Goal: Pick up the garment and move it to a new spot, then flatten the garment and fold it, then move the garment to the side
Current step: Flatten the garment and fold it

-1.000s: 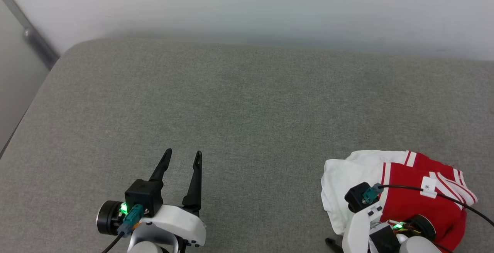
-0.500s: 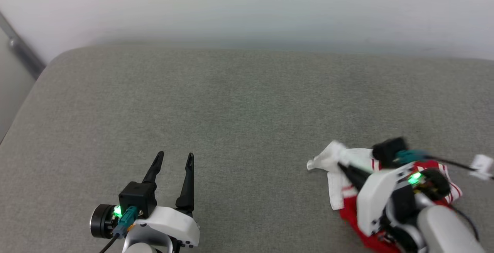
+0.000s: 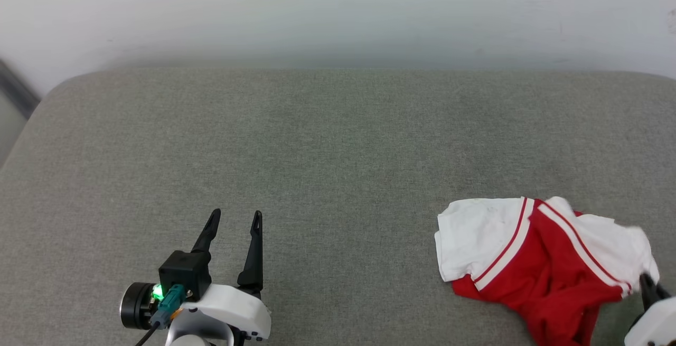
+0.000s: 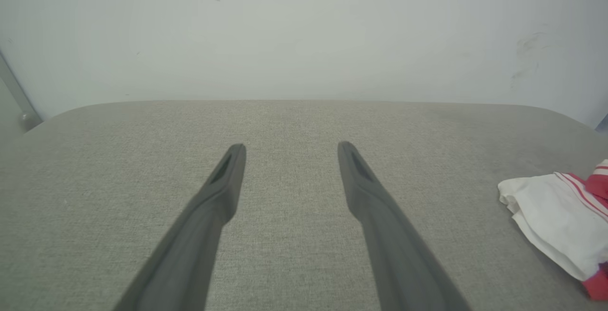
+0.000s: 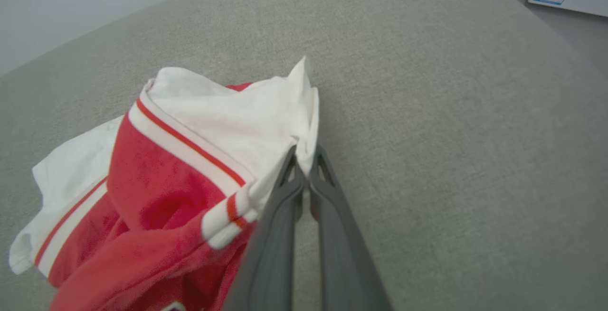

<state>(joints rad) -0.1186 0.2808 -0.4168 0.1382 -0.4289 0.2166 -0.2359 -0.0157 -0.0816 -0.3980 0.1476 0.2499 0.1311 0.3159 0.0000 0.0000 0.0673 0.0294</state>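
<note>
Garment [image 3: 533,267] lies bunched at lower right of the head view, on the grey cushion [image 3: 317,145]. Right gripper [image 5: 306,156] is pinched on a white sleeve edge at the heap's right end (clearly the nearer arm). Left gripper [image 3: 236,215] sits lower left, fingers spread, empty, well apart. Print hidden; the heap's bottom is cut off.

The garment [image 5: 156,178] is soft cloth, the red faintly fuzzy; the bench [image 3: 338,150] has a coarse matt grey weave; my jaws look matt plastic, perhaps.
</note>
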